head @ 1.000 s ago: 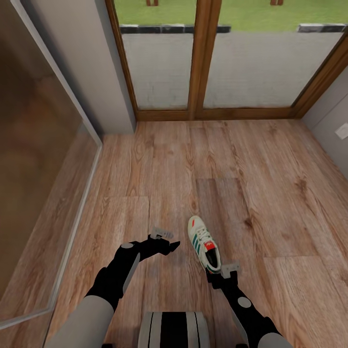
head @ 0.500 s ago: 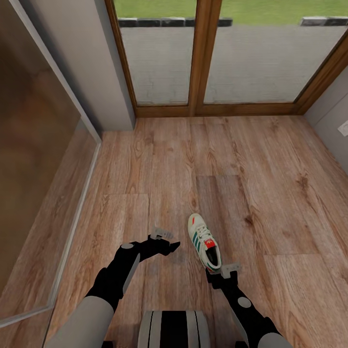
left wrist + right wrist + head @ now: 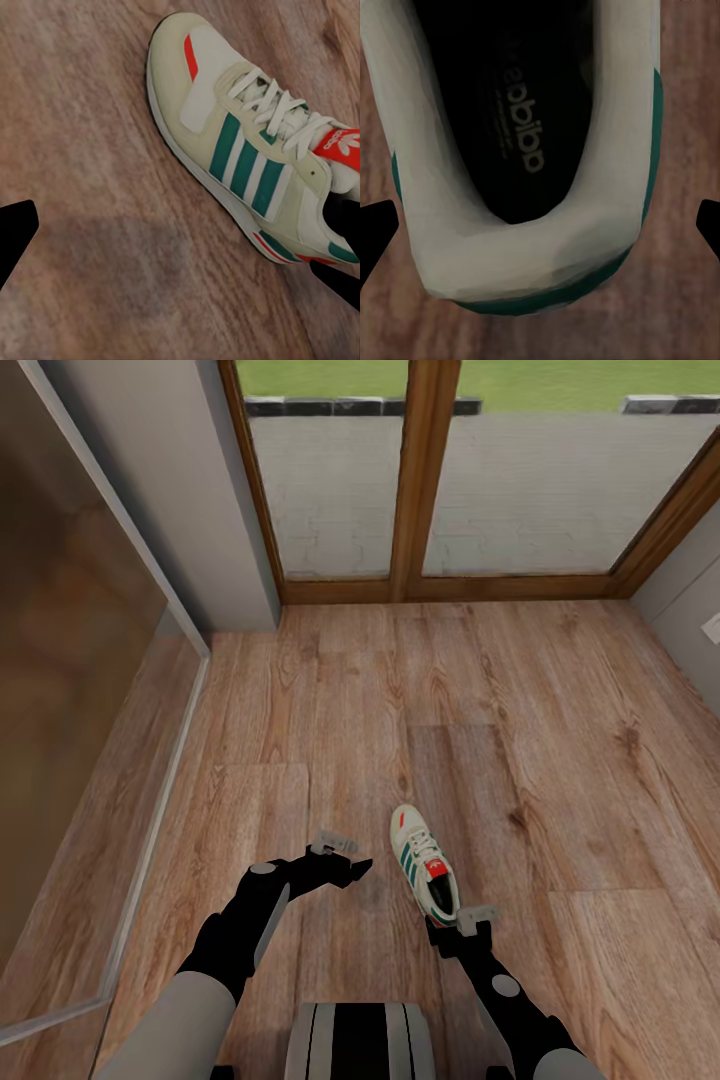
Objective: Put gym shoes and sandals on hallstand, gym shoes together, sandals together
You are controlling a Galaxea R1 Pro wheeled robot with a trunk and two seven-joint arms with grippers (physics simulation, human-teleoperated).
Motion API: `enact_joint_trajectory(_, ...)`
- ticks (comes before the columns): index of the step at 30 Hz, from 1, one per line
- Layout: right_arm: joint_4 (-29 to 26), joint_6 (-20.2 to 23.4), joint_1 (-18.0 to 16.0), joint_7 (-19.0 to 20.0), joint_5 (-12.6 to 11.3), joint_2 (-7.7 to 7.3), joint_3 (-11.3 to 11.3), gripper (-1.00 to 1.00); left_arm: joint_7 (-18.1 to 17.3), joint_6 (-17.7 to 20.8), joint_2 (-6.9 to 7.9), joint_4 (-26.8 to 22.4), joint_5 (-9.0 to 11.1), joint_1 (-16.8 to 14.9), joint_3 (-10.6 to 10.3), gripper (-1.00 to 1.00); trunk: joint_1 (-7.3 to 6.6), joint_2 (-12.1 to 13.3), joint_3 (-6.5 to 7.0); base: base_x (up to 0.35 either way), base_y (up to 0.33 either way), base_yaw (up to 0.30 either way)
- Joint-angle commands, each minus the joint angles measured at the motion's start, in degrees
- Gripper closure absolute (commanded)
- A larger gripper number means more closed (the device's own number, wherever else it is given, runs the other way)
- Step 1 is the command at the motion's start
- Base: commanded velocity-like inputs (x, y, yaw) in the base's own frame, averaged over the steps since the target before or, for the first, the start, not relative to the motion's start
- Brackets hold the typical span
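Where the corridor floor (image 3: 330, 690) runs toward the glazed wooden doors (image 3: 420, 480), one gym shoe (image 3: 424, 863) lies flat, toe toward the doors. Right gripper (image 3: 452, 926) sits directly over the heel, fingers spread wide on either side of the collar, holding nothing. Left gripper (image 3: 352, 860) hangs just beside the shoe's side, jaws apart, empty. Glass panel (image 3: 70, 660) at left.

Gym shoe (image 3: 536, 150) toe perhaps cropped
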Motion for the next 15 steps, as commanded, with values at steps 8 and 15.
enact_joint_trajectory(8, -0.02, -0.2, -0.02, 0.41, 0.32, 0.06, -0.48, -1.0, -0.33, 0.18, -0.03, -0.06, -0.5, -0.01, 0.13, -1.0, -0.01, -0.01, -0.03, 0.018, 0.001, 0.0)
enact_joint_trajectory(15, -0.01, -0.2, -0.02, 0.41, 0.33, 0.06, -0.48, -1.0, -0.33, 0.16, -0.03, 0.02, -0.5, -0.01, 0.16, -1.0, -0.01, -0.01, -0.03, 0.034, 0.0, 0.0)
